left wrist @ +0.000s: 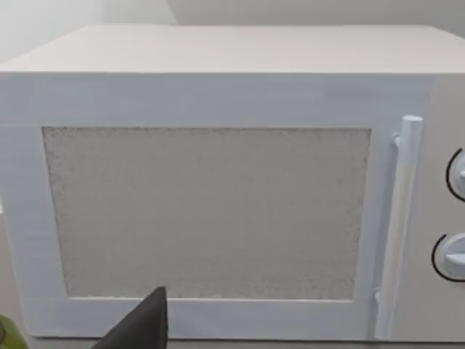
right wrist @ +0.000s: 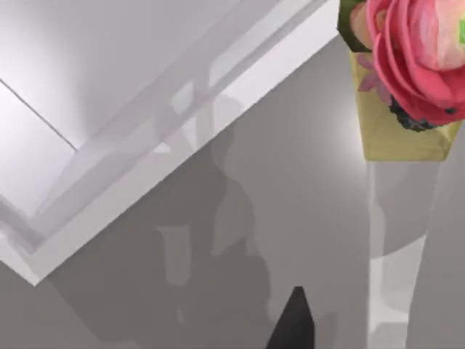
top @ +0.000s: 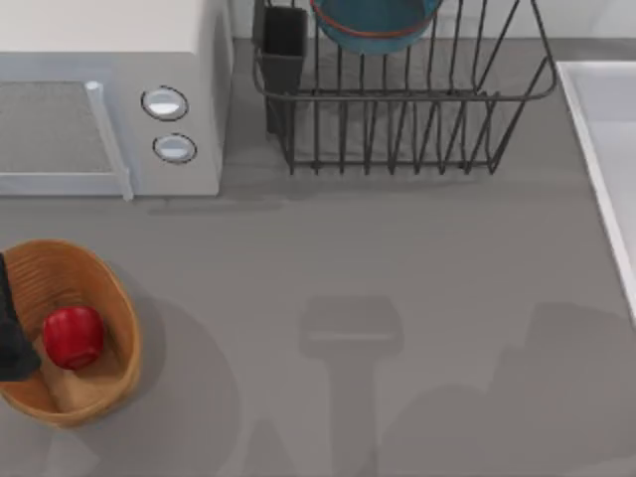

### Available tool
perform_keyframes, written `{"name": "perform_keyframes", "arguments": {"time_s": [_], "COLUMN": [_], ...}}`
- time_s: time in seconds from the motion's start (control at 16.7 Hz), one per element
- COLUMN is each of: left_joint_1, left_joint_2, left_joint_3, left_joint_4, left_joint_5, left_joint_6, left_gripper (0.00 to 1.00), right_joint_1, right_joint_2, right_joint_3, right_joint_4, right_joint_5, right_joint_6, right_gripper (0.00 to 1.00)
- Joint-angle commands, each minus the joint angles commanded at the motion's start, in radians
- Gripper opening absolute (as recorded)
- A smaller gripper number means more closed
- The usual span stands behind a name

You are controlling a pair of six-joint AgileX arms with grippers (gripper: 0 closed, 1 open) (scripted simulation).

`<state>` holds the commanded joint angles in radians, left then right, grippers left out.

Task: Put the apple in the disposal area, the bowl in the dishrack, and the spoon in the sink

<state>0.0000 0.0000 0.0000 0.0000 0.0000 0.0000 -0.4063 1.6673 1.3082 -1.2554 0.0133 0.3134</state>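
Grey table: apple (top: 73,336) in basket (top: 109,298) (bowl (top: 376,28) apparently racked).

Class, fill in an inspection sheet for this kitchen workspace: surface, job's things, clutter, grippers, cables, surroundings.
Surface: grey counter, shadows on it.
Job's things: apple in the basket; bowl in the dishrack; sink at the right edge; spoon nothing seen.
Clutter: microwave at back left; a pink flower in a yellow holder near the sink.
Grippers: left arm over the basket's left edge, one dark finger facing the microwave; right finger above the counter beside the sink.
Cables: nothing seen.
Surroundings: pale wall.
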Motion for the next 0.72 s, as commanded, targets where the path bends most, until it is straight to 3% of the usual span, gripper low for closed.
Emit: {"name": "perform_keyframes", "arguments": {"time_s": [0.72], "left_joint_1": [0.000], "left_joint_2": [0.000], "left_joint_3": [0.000], "left_joint_4": [0.000], "left_joint_5": [0.000], "left_joint_6": [0.000], "left_gripper": [1.00], "right_joint_1": [0.180], "right_joint_2": [0.835], "right_joint_3": [1.264], "right_joint_4": [-0.351], "right_joint_5": [0.009], "right_joint_6": [0.185], "right_gripper": [0.00]}}
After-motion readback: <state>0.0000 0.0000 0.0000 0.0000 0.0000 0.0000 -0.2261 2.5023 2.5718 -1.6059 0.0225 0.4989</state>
